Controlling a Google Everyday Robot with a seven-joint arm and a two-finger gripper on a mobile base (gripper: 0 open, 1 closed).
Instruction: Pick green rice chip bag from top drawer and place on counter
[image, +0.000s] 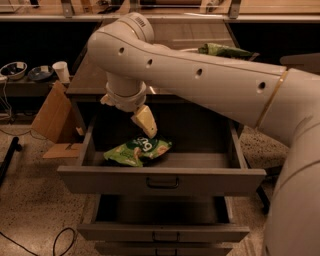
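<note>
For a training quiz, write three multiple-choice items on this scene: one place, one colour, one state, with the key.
1. Where does the green rice chip bag lie? A on the counter; B on the floor; C in the top drawer.
2. What colour is the cup? A white; B red; C blue.
3. How is the top drawer? A shut; B pulled open; C taken out.
Key: C, it lies inside the drawer, with the gripper hanging close over it; A, the cup left of the cabinet is white; B, the drawer's inside shows.
</note>
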